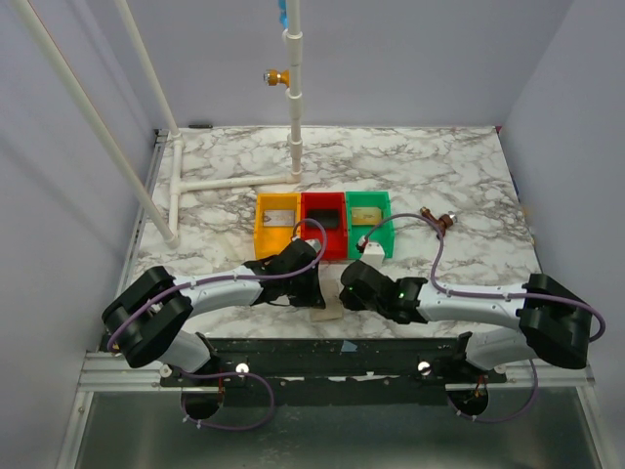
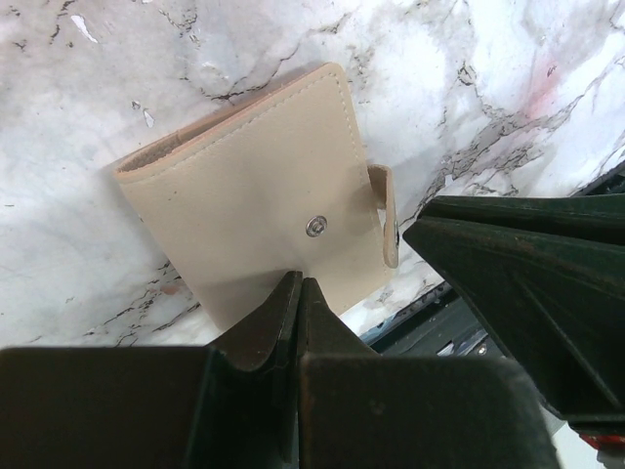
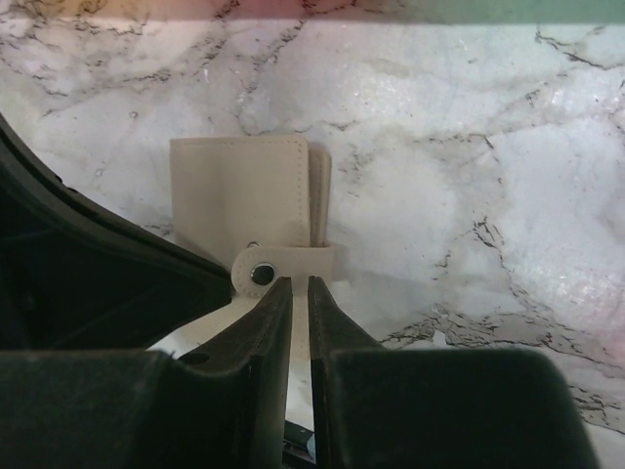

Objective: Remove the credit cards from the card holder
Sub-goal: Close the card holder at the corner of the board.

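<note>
Tan card holder [image 2: 254, 186] lies closed by the near edge of the marble table [image 2: 508, 88], left gripper [image 2: 298, 281] clenched at its edge, right gripper [image 3: 293, 283] almost closed at the snap tab [image 3: 298, 261], grip unconfirmed: pinch the tab squarely, then peel upward while the left pins it.

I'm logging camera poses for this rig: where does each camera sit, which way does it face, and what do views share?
Top external: above and behind the bases, looking down on the white marble table; left arm and right arm show.
Left wrist: on the left arm, looking past its shut left end effector at the tan-beige bifold card holder; the right arm's dark casing intrudes.
Right wrist: on the right arm, looking past the right end effector at the holder's snap strap.
Shared: both wrist views show the card holder.
</note>
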Controlling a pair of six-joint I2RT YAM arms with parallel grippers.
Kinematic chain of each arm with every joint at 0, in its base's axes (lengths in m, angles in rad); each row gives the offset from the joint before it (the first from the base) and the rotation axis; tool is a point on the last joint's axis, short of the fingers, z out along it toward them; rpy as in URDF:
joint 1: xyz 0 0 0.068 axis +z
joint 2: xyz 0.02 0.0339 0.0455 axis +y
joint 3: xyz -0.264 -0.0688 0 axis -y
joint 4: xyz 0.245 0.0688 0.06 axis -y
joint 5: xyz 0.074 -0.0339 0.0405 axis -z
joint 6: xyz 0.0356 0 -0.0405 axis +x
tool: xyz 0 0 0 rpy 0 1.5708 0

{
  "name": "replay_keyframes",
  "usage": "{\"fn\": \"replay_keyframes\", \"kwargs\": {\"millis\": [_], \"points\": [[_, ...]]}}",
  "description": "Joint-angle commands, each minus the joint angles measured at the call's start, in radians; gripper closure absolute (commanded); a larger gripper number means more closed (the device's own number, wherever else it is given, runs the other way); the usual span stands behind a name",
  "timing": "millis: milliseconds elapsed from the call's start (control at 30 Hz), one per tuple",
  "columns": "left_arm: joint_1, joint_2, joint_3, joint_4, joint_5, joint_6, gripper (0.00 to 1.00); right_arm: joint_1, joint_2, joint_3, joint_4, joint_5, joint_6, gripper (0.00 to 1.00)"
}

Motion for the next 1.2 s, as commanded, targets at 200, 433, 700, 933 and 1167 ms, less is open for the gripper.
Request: {"fn": "replay_keyframes", "kwargs": {"millis": [200, 433, 700, 933, 1167], "points": [[-0.006, 0.013, -0.013, 0.022, -0.011, -0.002, 1.0, -0.001, 0.003, -0.004, 0.006, -0.016, 0.012, 0.86], [-0.006, 0.011, -0.016, 0.025, -0.011, -0.001, 1.0, 0.0, 0.068, 0.045, 0.033, -0.015, -0.008, 0.86], [-0.006, 0.013, -0.02, 0.029, -0.008, -0.001, 1.0, -0.001, 0.094, 0.06, 0.044, -0.019, -0.018, 0.86], [-0.007, 0.013, -0.022, 0.033, -0.006, -0.001, 1.0, -0.001, 0.112, 0.082, 0.046, -0.012, -0.032, 0.86], [-0.005, 0.014, -0.022, 0.033, -0.007, -0.002, 1.0, -0.001, 0.139, 0.094, 0.049, -0.02, -0.038, 0.86]]}}
